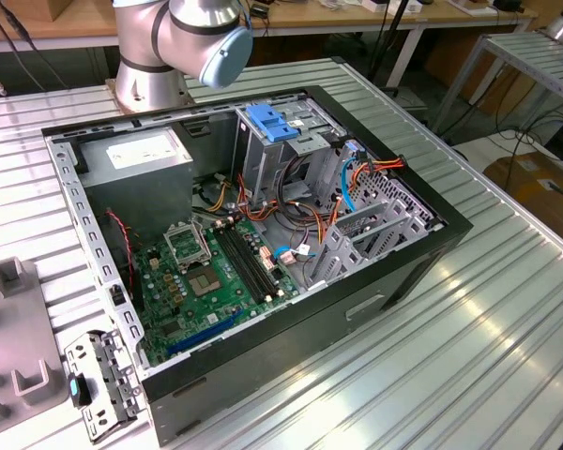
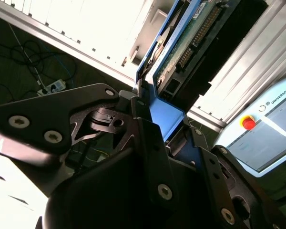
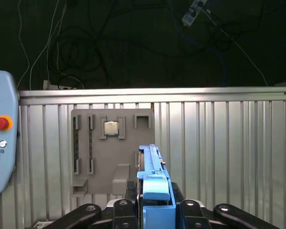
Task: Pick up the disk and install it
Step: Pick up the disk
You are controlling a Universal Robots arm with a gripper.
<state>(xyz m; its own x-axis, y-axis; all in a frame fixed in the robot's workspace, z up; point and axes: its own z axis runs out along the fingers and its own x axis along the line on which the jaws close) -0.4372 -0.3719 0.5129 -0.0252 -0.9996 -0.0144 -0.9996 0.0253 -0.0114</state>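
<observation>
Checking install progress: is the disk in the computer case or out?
Out: the pincer grips the disk over the grey fixture plate.

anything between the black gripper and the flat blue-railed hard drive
Nothing: in both wrist views the black gripper is shut directly on the flat dark hard drive with blue plastic rails, with no gap.

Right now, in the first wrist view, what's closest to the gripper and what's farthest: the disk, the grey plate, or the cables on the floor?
1. The disk: clamped in the gripper itself.
2. The grey plate: lying on the ribbed table, by the disk.
3. The cables: down on the dark floor, past the table's edge.
</observation>
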